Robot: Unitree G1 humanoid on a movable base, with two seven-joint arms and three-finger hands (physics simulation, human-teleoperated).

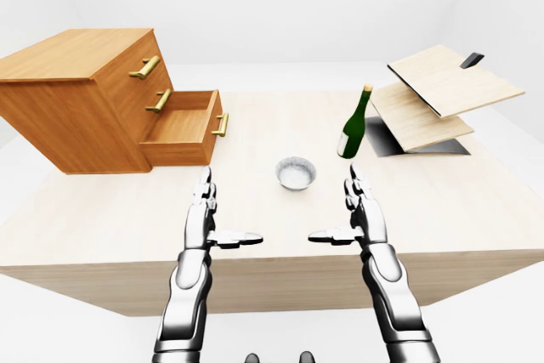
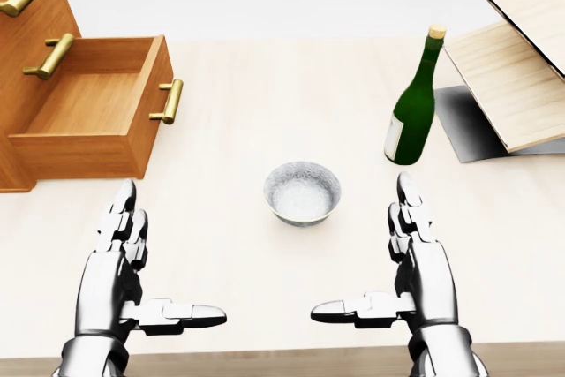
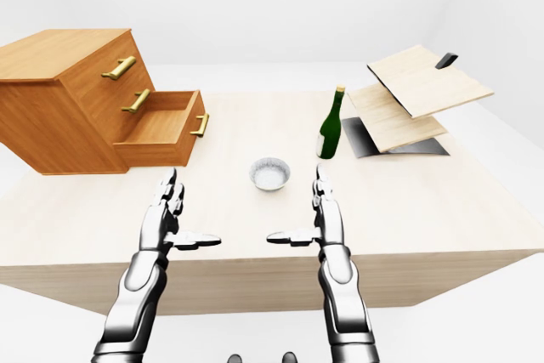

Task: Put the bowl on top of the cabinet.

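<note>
A small grey metal bowl stands upright on the pale wooden table, in the middle of the head view. The wooden cabinet sits at the upper left with its flat top bare and its lowest drawer pulled out. My left hand is open, palm inward, below and left of the bowl. My right hand is open too, below and right of it. Neither hand touches the bowl.
A green wine bottle stands upright just right of the bowl, above my right hand. Tilted wooden boards over a dark slab lie at the upper right. The table's near edge runs under my forearms.
</note>
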